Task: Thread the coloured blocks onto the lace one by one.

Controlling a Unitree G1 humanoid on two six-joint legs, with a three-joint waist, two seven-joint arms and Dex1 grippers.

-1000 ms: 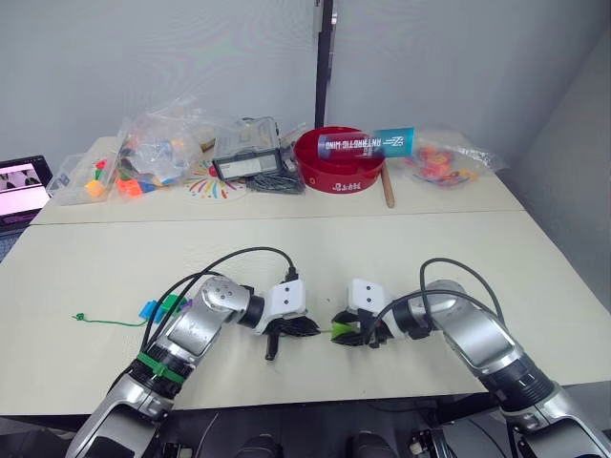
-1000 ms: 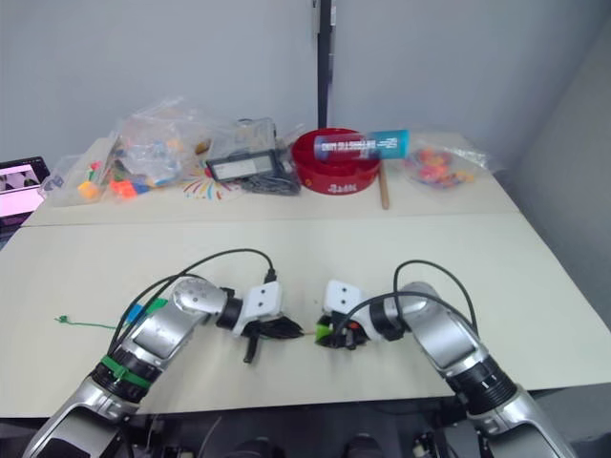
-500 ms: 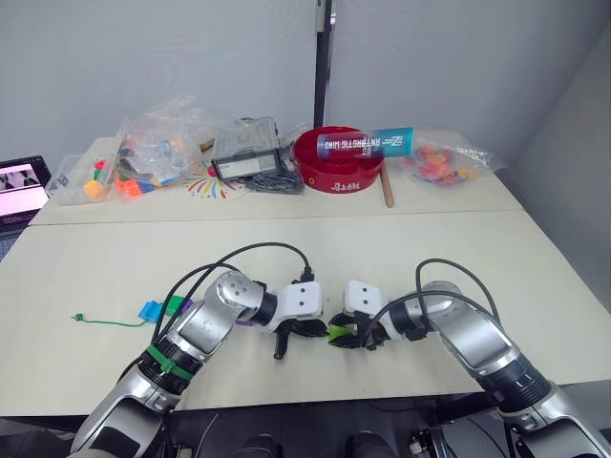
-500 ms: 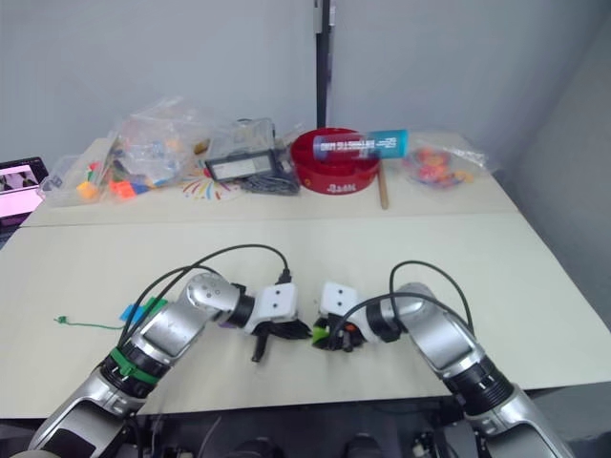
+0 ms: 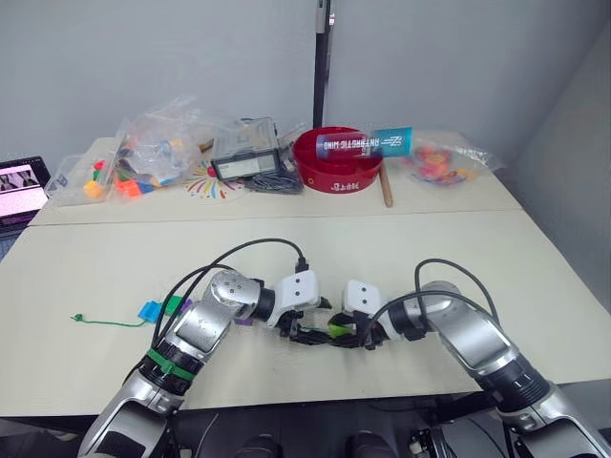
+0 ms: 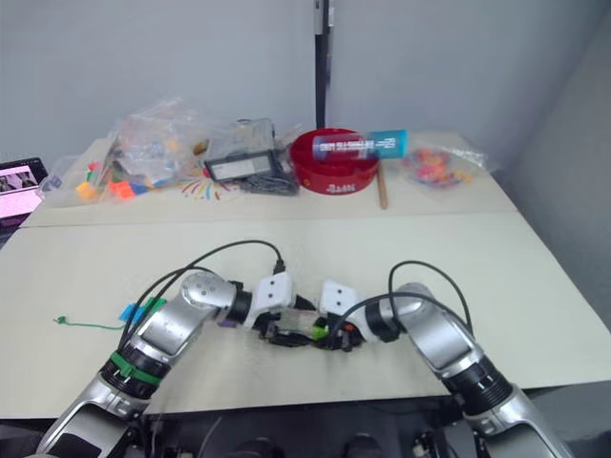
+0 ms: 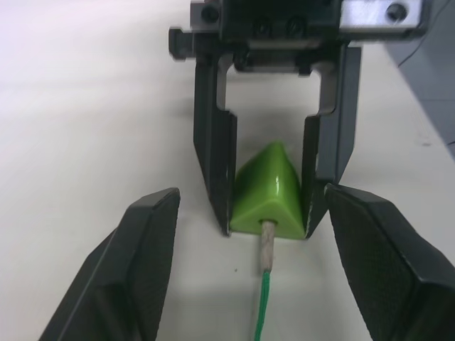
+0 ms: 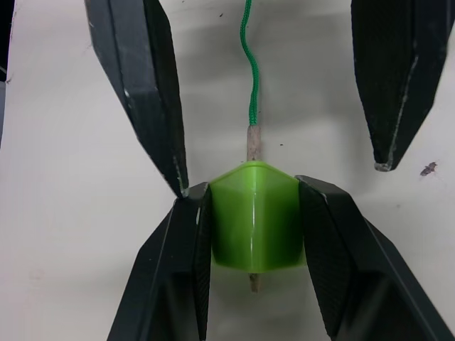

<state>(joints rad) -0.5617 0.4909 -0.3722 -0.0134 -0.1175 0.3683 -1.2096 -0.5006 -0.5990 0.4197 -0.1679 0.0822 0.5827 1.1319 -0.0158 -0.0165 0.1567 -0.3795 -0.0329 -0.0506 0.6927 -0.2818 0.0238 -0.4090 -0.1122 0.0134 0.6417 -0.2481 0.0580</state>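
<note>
My right gripper [image 8: 252, 190] is shut on the light green block [image 8: 254, 220], low over the table near its front edge. The lace [image 8: 249, 71] runs into the block's hole, and its pale tip pokes out on the near side. My left gripper [image 7: 250, 202] faces the block from close by, open, with its fingers [image 7: 149, 249] on either side of the lace and not touching it. Further left, the lace's knotted end [image 5: 78, 317] lies on the table. A blue block [image 5: 150, 310], a dark green one [image 5: 173, 303] and a purple one [image 5: 242, 322] sit along it.
At the back of the table stand a red bowl [image 5: 340, 162] with a blue tube [image 5: 368, 144] across it, clear bags of toy pieces [image 5: 158, 153], a black box [image 5: 246, 153] and a wooden stick [image 5: 388, 191]. A screen [image 5: 21, 181] sits far left.
My left gripper has moved right, up to the right gripper, and has opened, letting go of the lace. The lace tip now sits in the light green block.
</note>
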